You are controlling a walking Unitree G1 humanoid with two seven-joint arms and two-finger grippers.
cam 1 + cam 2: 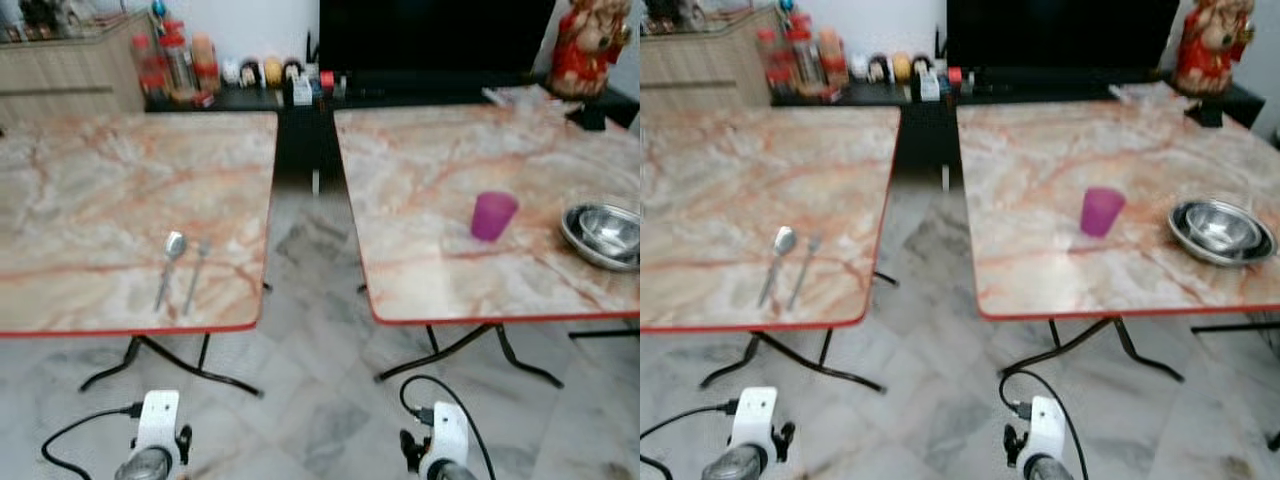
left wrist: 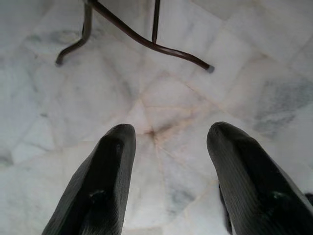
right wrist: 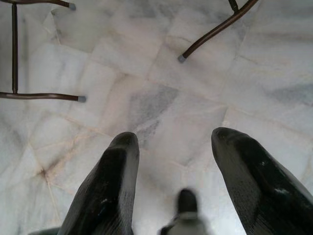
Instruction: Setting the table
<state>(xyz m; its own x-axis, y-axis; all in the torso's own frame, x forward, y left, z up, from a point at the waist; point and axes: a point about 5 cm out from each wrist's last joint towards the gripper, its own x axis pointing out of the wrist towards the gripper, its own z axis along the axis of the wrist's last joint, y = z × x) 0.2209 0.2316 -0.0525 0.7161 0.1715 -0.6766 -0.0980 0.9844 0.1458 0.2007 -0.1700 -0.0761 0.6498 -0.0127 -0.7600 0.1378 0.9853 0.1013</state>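
Note:
A metal spoon (image 1: 170,262) and a fork (image 1: 196,274) lie side by side near the front right corner of the left marble-topped table (image 1: 90,190). On the right table (image 1: 440,160) stand a purple cup (image 1: 493,215) and, at its right edge, nested steel bowls (image 1: 604,233). Both arms hang low in front of the tables, wrists at the bottom of the eye views. My left gripper (image 2: 168,161) is open over bare floor. My right gripper (image 3: 171,166) is open too, with only floor tiles between its fingers.
A gap of marble floor (image 1: 310,330) runs between the two tables, whose dark metal legs (image 1: 170,365) splay onto it. Behind stand a black TV unit with small items (image 1: 270,75), jars (image 1: 175,65), a wooden cabinet (image 1: 60,65) and a red figurine (image 1: 585,45).

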